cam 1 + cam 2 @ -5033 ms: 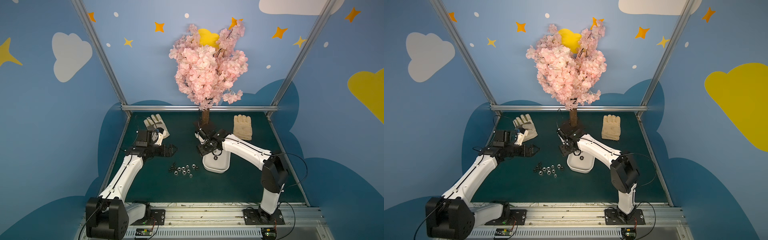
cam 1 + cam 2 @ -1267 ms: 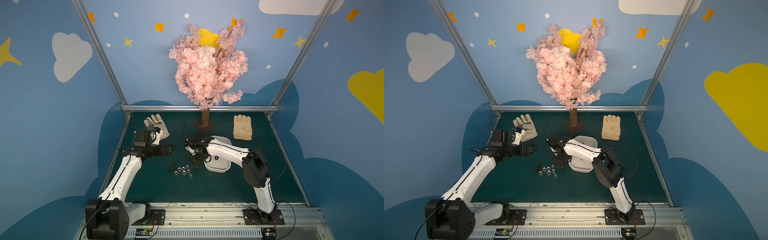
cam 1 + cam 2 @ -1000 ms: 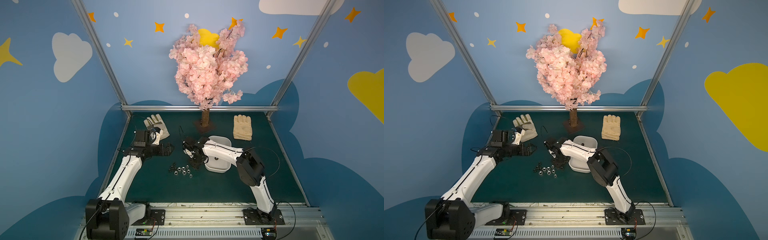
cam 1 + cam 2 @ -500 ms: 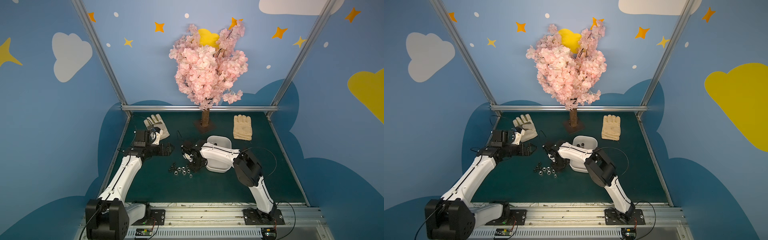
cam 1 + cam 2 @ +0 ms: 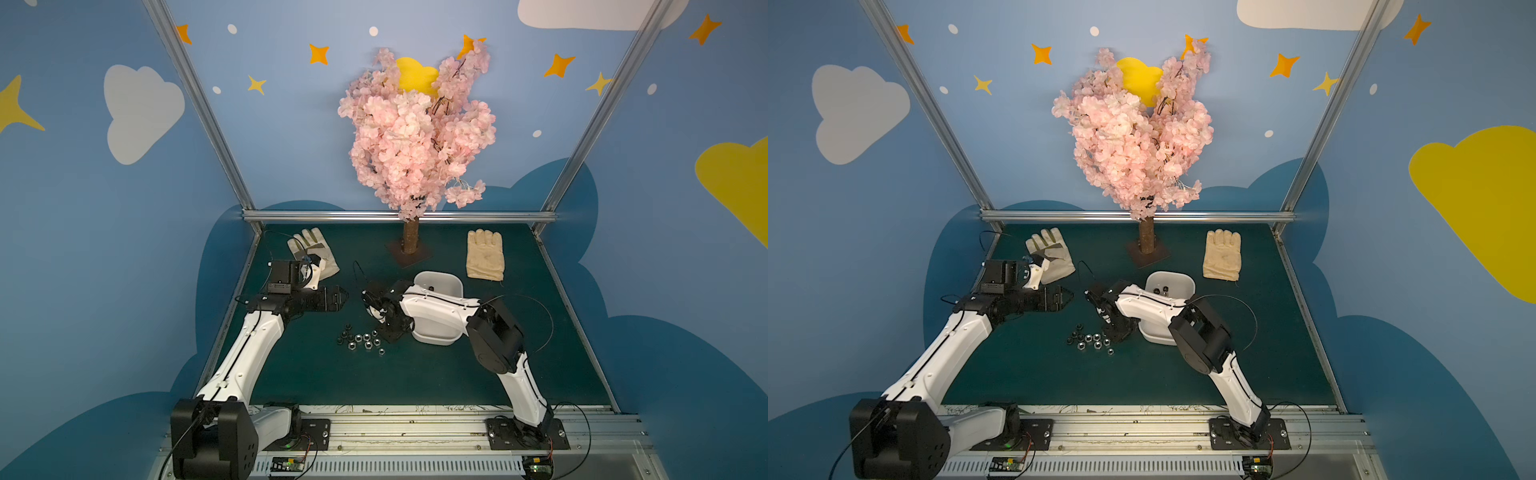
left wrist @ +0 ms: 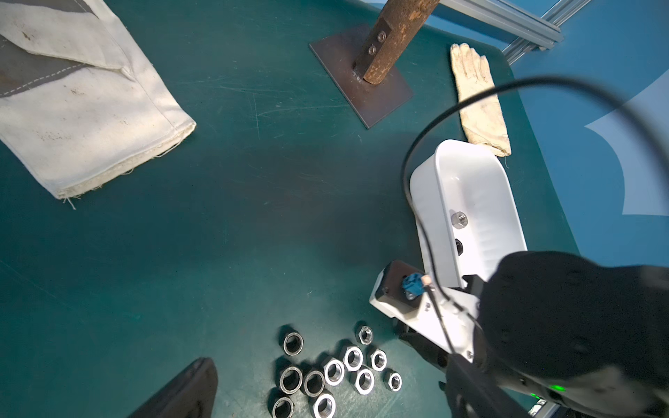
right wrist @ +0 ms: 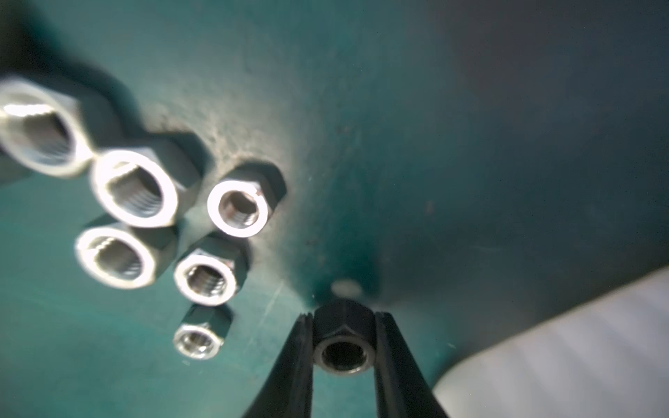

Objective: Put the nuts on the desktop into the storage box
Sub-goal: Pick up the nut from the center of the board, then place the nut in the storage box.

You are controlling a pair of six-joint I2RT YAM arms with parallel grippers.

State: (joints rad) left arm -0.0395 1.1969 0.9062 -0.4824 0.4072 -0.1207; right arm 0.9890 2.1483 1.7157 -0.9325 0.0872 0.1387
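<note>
Several silver and black nuts (image 5: 361,338) (image 5: 1090,338) (image 6: 336,372) (image 7: 235,208) lie in a cluster on the green desktop (image 5: 332,374), left of the white storage box (image 5: 440,280) (image 5: 1171,276) (image 6: 470,173). My right gripper (image 5: 390,334) (image 5: 1121,334) (image 7: 343,318) points down at the cluster's right edge, beside the box. Both its fingers press the sides of one black nut (image 7: 343,340) low over the desktop. A few nuts (image 5: 1160,289) (image 6: 459,219) lie inside the box. My left gripper (image 5: 343,297) (image 5: 1069,297) (image 6: 325,362) hovers open and empty behind the cluster.
A pale glove (image 5: 313,257) lies at the back left, under the left wrist. Another glove (image 5: 485,254) lies at the back right. The pink tree's trunk and base plate (image 5: 409,249) stand at the back middle. A black cable (image 6: 470,94) loops over the box.
My right gripper came from the box to the cluster's right edge, dropped to the desktop and shut on a black nut. The left arm stayed still.
</note>
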